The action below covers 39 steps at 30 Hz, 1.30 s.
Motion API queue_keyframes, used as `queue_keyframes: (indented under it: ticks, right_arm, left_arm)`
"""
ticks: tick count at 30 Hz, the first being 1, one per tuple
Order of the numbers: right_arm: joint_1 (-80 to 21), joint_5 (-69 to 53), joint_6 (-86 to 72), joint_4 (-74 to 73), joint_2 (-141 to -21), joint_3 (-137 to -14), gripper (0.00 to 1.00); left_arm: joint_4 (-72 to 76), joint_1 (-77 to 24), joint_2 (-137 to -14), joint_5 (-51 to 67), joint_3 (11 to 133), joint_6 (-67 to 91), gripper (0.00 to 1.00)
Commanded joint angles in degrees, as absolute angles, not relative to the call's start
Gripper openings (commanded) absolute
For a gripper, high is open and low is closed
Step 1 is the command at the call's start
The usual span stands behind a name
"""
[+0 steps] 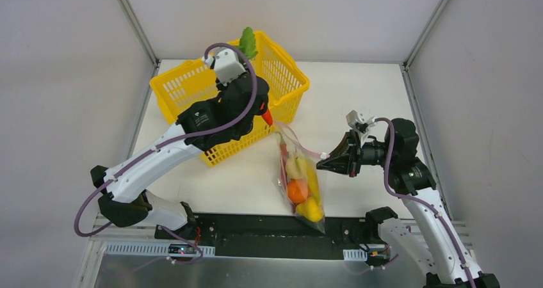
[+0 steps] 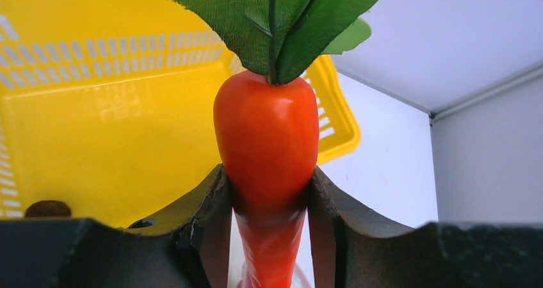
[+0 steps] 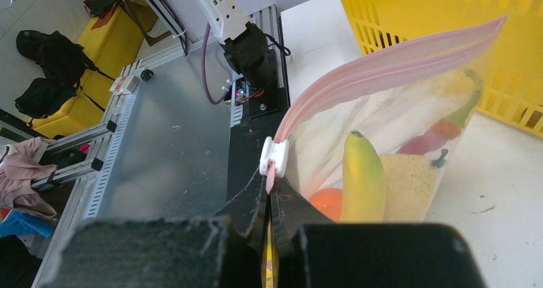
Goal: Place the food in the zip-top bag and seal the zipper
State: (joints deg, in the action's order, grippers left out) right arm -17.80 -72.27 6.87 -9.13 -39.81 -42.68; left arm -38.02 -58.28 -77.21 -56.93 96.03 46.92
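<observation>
My left gripper is shut on an orange-red toy carrot with green leaves, held over the yellow basket's near right corner. In the top view the carrot's tip points down, close to the bag's far corner. The zip-top bag hangs upright, with its mouth partly open along the pink zipper. My right gripper is shut on the zipper strip's end just below the white slider. Inside the bag are a banana, an orange fruit, a tan pear and a red chili.
The yellow plastic basket stands at the back left, under my left arm, and it fills the left part of the left wrist view. Grey walls enclose the white table. A black base plate runs along the near edge.
</observation>
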Motion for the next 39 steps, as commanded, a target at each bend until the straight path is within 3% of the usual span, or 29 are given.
queue_keyframes:
  ticks: [1,7,19,29,39]
  right_arm:
    - [-18.22,-72.22,11.54,-15.89,-37.67,-48.24,0.00]
    - [-18.26,-75.87,11.27,-16.55,-38.22,-53.52,0.00]
    - [-18.61,-80.41,15.08,-17.19,-44.40,-54.33,0.00]
    - [-19.19,-78.08,14.85,-17.13,-44.23,-53.15,0.00]
    - [-19.23,-73.35,17.47,-20.85,-45.06,-53.01,0.00]
  left_arm:
    - [-34.46,-60.69,-79.27,-56.21,101.74,40.69,0.11]
    - [-34.19,-61.62,-76.65,-53.16,101.70,40.15,0.11]
    - [-27.92,-63.62,-72.16,-59.33,91.80,48.95,0.12]
    - [-29.48,-63.89,-80.74,-57.49,96.40,54.33,0.13]
    - [-28.92,-65.45,-77.35,-58.93,90.99,58.11,0.12]
